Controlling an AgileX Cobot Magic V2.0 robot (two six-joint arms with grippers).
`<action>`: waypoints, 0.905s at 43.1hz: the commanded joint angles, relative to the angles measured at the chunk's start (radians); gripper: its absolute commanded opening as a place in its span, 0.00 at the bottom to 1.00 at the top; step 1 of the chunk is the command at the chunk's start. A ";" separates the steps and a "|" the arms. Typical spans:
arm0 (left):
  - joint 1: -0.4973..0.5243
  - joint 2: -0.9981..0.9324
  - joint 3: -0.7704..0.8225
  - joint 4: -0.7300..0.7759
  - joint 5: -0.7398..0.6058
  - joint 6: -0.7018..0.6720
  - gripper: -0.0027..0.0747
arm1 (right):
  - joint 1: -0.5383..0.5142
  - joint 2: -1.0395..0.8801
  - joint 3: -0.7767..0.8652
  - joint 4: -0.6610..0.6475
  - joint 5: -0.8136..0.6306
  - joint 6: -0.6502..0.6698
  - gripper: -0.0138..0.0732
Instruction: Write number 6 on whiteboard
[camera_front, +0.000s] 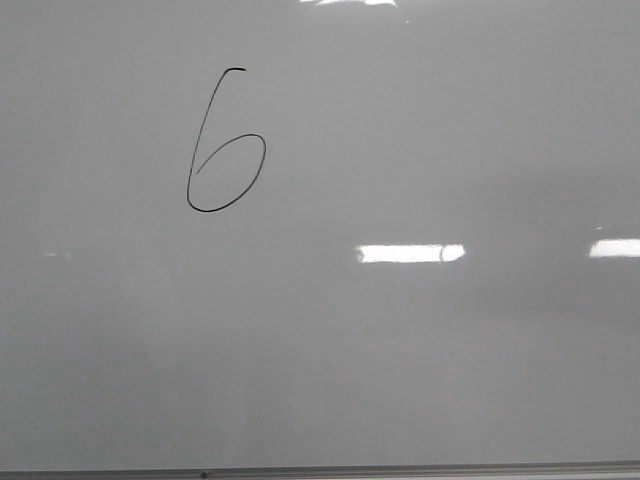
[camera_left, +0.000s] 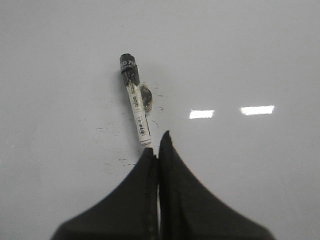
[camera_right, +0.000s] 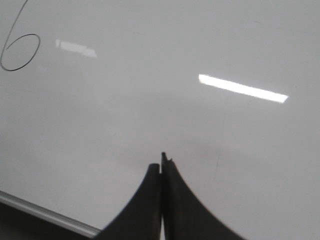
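Filling the whole front view: the whiteboard (camera_front: 420, 360), pale grey-white and glossy, with bright rectangular light reflections (camera_front: 410, 253) across its middle right and a thin metal lower edge along the bottom. Drawn on its upper left part: the number 6 (camera_front: 225, 145), a thin black line, tall and slanted, closing into an oval lower loop; seen again at the edge of the right wrist view (camera_right: 19, 50), only the loop and part of the stem in frame. In the left wrist view: the left gripper (camera_left: 157, 150), dark fingers pressed together with no gap visible and nothing between them, hanging over a pale glossy surface. Just beyond its fingertips: a marker pen (camera_left: 135, 102), white barrel with a black cap, lying tilted and free of the fingers, near end just beside them. Around the marker: small dark smudges and scratch marks (camera_left: 147, 96). In the right wrist view: the right gripper (camera_right: 162, 167), fingers likewise closed together and empty, over the whiteboard, well apart from the 6.
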 joint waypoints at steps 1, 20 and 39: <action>0.002 -0.014 0.005 -0.010 -0.077 -0.008 0.01 | -0.064 -0.078 0.054 0.054 -0.119 0.002 0.09; 0.002 -0.014 0.005 -0.010 -0.077 -0.008 0.01 | -0.172 -0.218 0.241 0.122 -0.183 -0.007 0.09; 0.002 -0.014 0.005 -0.010 -0.077 -0.008 0.01 | -0.172 -0.218 0.241 0.122 -0.181 -0.007 0.09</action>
